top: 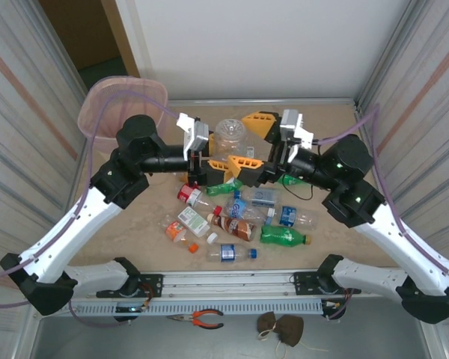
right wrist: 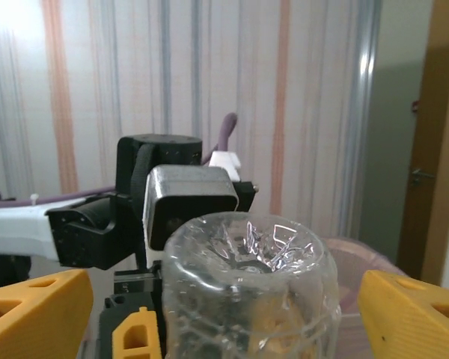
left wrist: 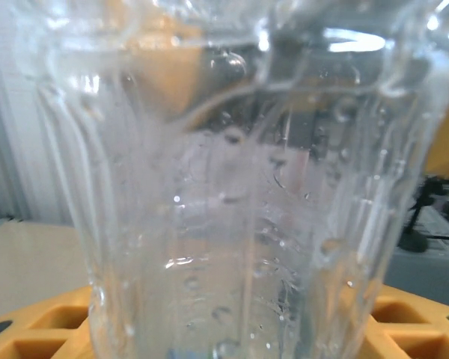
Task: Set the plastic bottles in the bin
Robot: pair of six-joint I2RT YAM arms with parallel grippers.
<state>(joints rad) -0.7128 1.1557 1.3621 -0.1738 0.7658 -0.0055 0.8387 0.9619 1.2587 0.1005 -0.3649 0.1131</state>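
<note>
Top external view: my left gripper (top: 213,158) is closed on a clear plastic bottle (top: 230,137) and holds it raised above the beige table (top: 329,142). My right gripper (top: 243,142) stands wide open, with its yellow fingers (right wrist: 408,314) on either side of the same bottle, clear of it. The pale pink translucent bin (top: 108,105) sits at the far left corner. The other plastic bottles (top: 239,217) lie clustered on the table, nearer my bases.
</note>
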